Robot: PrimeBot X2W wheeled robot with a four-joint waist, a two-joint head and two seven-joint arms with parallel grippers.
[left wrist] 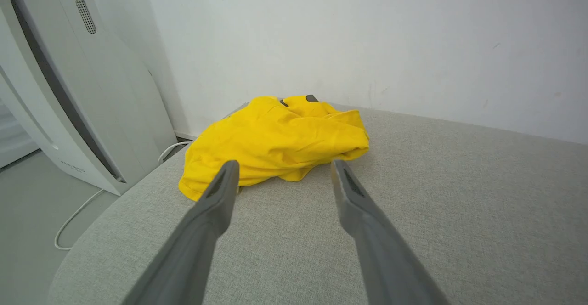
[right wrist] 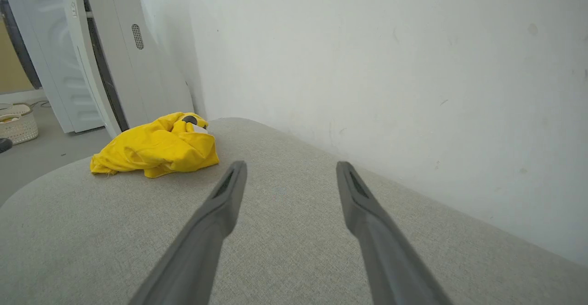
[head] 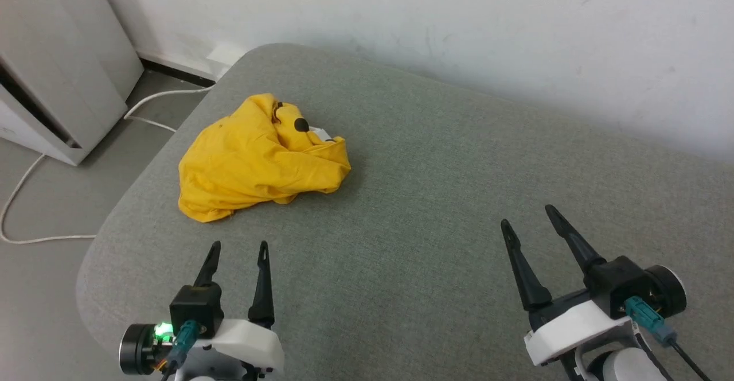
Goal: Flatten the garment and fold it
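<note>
Just beyond the spread jaws of the left gripper (head: 239, 244) lies the crumpled yellow T-shirt (head: 252, 163); the right gripper (head: 527, 216) gapes empty too.

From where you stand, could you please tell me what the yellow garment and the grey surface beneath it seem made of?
Garment: soft matte cloth, likely cotton knit; it slumps in limp creases. Surface: woven matte upholstery fabric, probably padded; fine weave, rounded edges.

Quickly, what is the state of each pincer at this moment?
Left pincer: open, holding nothing, short of the yellow T-shirt.
Right pincer: open, holding nothing, over the bare grey cushion.
</note>
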